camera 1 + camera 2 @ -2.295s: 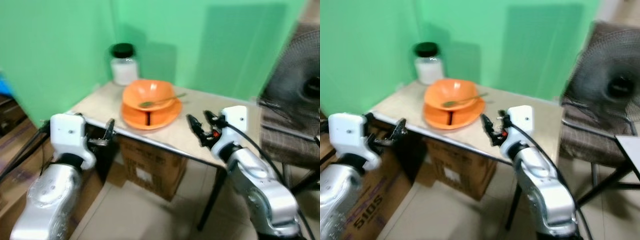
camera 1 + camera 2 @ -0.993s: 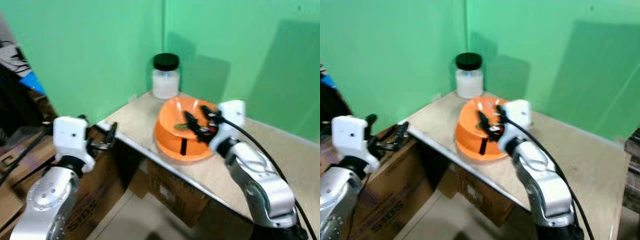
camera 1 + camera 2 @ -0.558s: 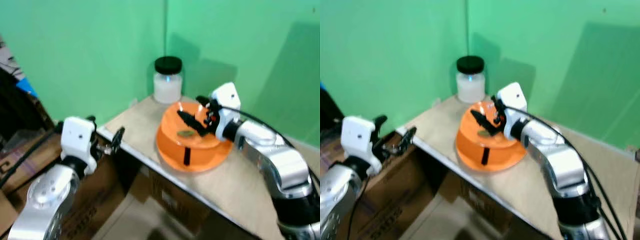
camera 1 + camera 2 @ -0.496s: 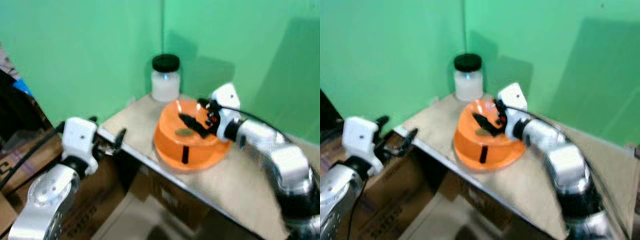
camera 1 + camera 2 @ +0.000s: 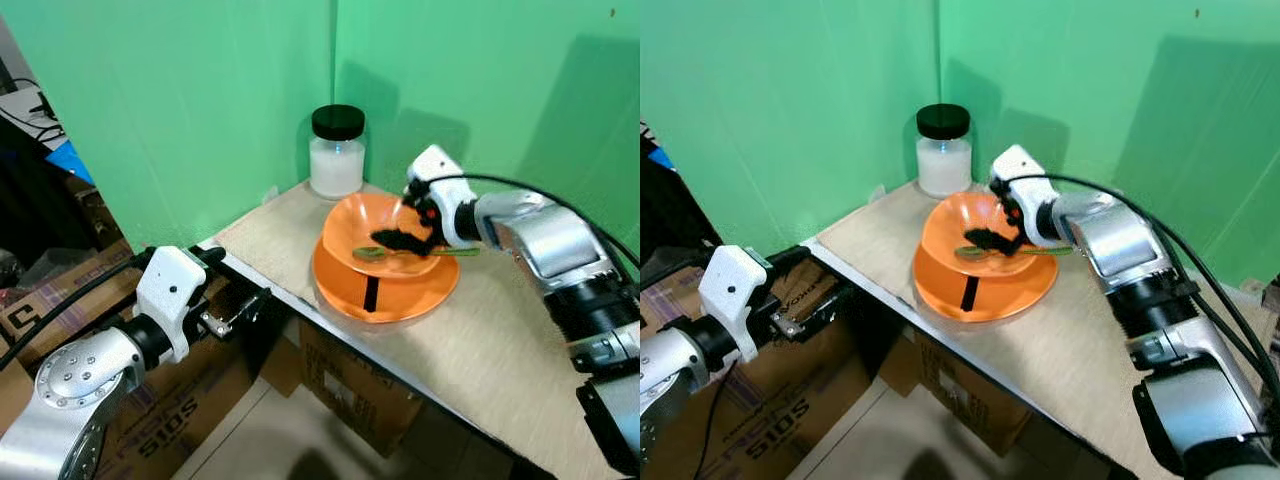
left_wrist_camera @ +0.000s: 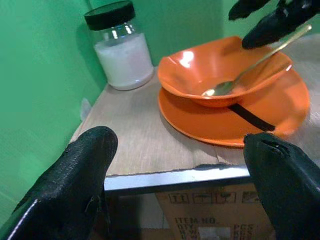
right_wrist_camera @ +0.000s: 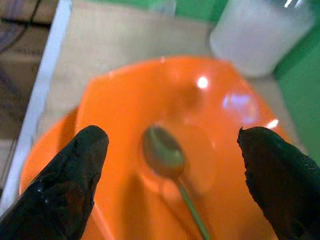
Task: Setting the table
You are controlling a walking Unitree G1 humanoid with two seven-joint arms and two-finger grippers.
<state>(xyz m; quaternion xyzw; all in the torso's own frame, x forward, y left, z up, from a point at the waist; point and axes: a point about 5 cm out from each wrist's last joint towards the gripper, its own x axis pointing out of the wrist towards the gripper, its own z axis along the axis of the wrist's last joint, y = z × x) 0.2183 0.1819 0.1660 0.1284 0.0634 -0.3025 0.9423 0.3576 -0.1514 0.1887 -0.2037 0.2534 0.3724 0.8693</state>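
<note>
right gripper [image 7: 167, 155]: fingers spread over spoon [image 7: 165, 152] in bowl [image 5: 385, 225] – lining up a grab
left gripper [image 6: 175, 165]: apart, idle (off table edge)

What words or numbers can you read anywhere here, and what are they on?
"510S" on the left cardboard box by the robot's left arm.
"ITEM NO." and "PCS", partly readable, on the box under the table.
White label on that box: too blurred to read.
Jar, bowl, plate: no text.

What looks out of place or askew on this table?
Nothing is spilled or damaged. The orange bowl sits upright on the orange plate, spoon resting in it, capped jar behind. Only oddity: a black strip across the plate's near rim.
</note>
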